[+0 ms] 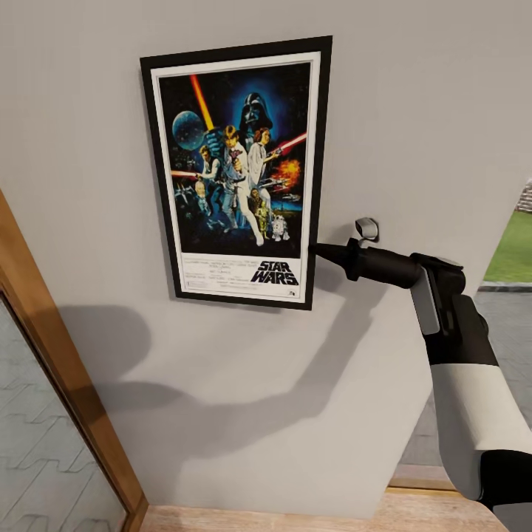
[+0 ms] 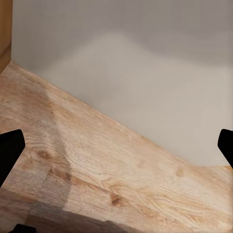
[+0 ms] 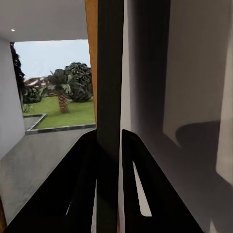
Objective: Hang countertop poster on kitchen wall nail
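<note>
1. One poster (image 1: pixel 238 174) lies flat against a plain light-grey wall (image 1: pixel 414 111), upright but slightly tilted. It has a thin black frame, a white border, colourful figures on dark blue, and the words "STAR WARS" near its lower right corner.

2. One arm shows in the head view: the right arm, white and black, reaching in from the lower right. Its right gripper (image 1: pixel 319 251) meets the poster's right edge near the lower corner.

3. In the right wrist view, the two dark fingers (image 3: pixel 85 179) stand close together with the poster's black frame edge (image 3: pixel 109 73) running between them, so they pinch the frame.

4. One small grey hook-like fitting (image 1: pixel 366 229) sits on the wall just above the right gripper's body, just beside the poster's right edge.

5. Two soft shadows fall on the wall below the poster, one of the arm and one rounder shape to the left.

6. One wooden door or window frame (image 1: pixel 59 369) slants along the left side of the head view, with glass beside it.

7. In the left wrist view, the left gripper (image 2: pixel 116 145) has its two black fingertips (image 2: pixel 9 150) far apart, at opposite edges of the picture, with nothing between them. Beyond them is a light wooden floor (image 2: pixel 97 165) meeting the grey wall.

8. Through an opening, the right wrist view shows one palm tree (image 3: pixel 62 94), grass and bushes outdoors.
</note>
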### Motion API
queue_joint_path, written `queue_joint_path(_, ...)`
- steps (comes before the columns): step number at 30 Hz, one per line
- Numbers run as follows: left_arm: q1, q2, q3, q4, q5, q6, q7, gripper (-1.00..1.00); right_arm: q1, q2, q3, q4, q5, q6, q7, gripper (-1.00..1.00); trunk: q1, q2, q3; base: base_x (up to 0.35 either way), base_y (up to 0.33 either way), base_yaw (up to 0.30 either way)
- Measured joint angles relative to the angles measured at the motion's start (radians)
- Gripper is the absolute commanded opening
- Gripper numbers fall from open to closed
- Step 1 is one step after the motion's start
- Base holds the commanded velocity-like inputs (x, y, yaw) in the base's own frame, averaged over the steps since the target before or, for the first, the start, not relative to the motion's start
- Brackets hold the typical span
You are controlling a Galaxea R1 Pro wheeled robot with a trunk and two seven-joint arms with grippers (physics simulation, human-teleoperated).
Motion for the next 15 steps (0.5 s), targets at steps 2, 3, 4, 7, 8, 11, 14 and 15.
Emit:
queue_joint_path(2, 0.0, 0.0, 0.0, 0.0, 0.0, 0.0, 0.0, 1.0, 0.0, 0.0, 0.0, 0.0, 0.0, 0.0, 0.0, -1.0, 0.0, 0.0, 0.0, 0.0, 0.0, 0.0)
queue_joint_path(3, 0.0, 0.0, 0.0, 0.0, 0.0, 0.0, 0.0, 1.0, 0.0, 0.0, 0.0, 0.0, 0.0, 0.0, 0.0, -1.0, 0.0, 0.0, 0.0, 0.0, 0.0, 0.0)
queue_joint_path(4, 0.0, 0.0, 0.0, 0.0, 0.0, 0.0, 0.0, 1.0, 0.0, 0.0, 0.0, 0.0, 0.0, 0.0, 0.0, -1.0, 0.0, 0.0, 0.0, 0.0, 0.0, 0.0)
queue_joint_path(7, 0.0, 0.001, -0.001, 0.0, 0.0, 0.0, 0.0, 1.0, 0.0, 0.0, -0.001, 0.0, 0.0, 0.0, 0.0, -1.0, 0.0, 0.0, 0.0, 0.0, 0.0, 0.0)
queue_joint_path(8, 0.0, 0.001, -0.001, 0.0, 0.0, 0.0, 0.0, 1.0, 0.0, 0.0, 0.0, 0.0, 0.0, 0.0, 0.0, -1.0, 0.0, 0.0, 0.0, 0.0, 0.0, 0.0)
queue_joint_path(11, 0.0, 0.001, -0.001, 0.0, 0.0, 0.0, 0.0, 1.0, 0.0, 0.0, 0.0, 0.0, 0.0, 0.0, 0.0, -1.0, 0.0, 0.0, 0.0, 0.0, 0.0, 0.0)
queue_joint_path(14, 0.0, 0.001, -0.001, 0.0, 0.0, 0.0, 0.0, 1.0, 0.0, 0.0, -0.001, 0.0, 0.0, 0.0, 0.0, -1.0, 0.0, 0.0, 0.0, 0.003, 0.0, 0.0)
queue_joint_path(15, 0.0, 0.001, -0.001, 0.0, 0.0, 0.0, 0.0, 1.0, 0.0, 0.0, -0.001, 0.0, 0.0, 0.0, 0.0, -1.0, 0.0, 0.0, 0.0, 0.08, 0.0, 0.0)
